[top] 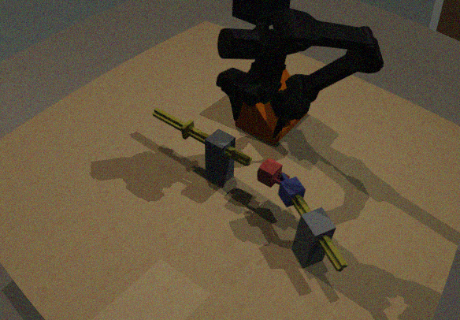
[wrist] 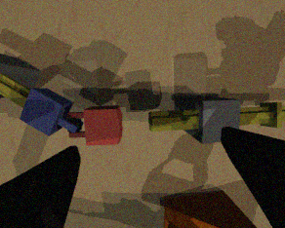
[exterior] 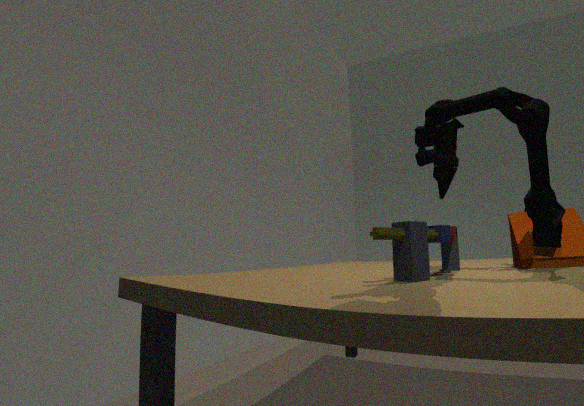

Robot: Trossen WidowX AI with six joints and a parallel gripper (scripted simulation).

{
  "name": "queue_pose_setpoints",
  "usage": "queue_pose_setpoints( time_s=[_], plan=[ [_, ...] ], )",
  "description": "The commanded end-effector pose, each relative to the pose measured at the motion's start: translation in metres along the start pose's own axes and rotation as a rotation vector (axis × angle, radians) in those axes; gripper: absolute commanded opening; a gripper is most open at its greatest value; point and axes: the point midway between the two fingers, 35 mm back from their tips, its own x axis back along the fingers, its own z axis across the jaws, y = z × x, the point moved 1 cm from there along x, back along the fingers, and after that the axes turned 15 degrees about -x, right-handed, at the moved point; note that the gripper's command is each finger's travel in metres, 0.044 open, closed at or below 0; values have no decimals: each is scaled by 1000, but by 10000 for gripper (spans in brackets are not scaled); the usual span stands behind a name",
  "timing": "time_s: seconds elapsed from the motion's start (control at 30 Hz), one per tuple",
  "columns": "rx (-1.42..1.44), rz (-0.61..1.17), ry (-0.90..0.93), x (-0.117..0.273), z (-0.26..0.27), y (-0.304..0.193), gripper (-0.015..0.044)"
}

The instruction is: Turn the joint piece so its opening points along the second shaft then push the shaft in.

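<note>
Step in hand: transfer from the joint to the sliding shaft. I judge the turning of the joint to be done and the push not yet begun.

Hand state: my black two-finger gripper point(top: 257, 128) point(exterior: 442, 197) point(wrist: 151, 144) is released, fingers spread wide with nothing between them. It hangs above the parts, pointing down.

Part locations:
- The red square joint piece point(top: 269, 173) point(exterior: 454, 233) point(wrist: 102, 126) sits near the middle of the assembly. It is hinged to a blue cube-shaped piece point(top: 291, 191) point(exterior: 440, 233) point(wrist: 46, 111) on the end of the yellow ribbed fixed shaft point(top: 334, 254) point(exterior: 382, 233) point(wrist: 12, 89). That shaft is carried by the grey upright block point(top: 318, 223) point(exterior: 411, 252) at the near right.
- The yellow ribbed sliding shaft point(top: 169, 118) point(wrist: 171, 120) passes through the second grey block point(top: 220, 160) point(wrist: 220, 120) at the far left. Its raised yellow collar point(top: 187, 129) point(wrist: 279, 114) stands on the left side of that block.

Alignment: the red piece appears to lie roughly in line with the sliding shaft. Its opening cannot be seen, so exact alignment is unconfirmed. A gap remains between shaft end and piece.

Next move: travel left to the free length of the sliding shaft, turn so that my fingers straddle it, lower and close. Then push toward the near right, straight along the shaft's axis, until it stops.

Caution: brushing the red piece could swing it off line. A skewed push could jam the tip on the opening's edge.
</note>
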Motion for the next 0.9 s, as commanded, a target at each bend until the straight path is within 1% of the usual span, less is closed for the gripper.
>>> queue_pose_setpoints(
  time_s=[0.0,0.87],
  plan=[
    [-159,29,4,-6,-8,1,440],
    [-1051,138,-32,-27,-40,4,440]
  ],
)
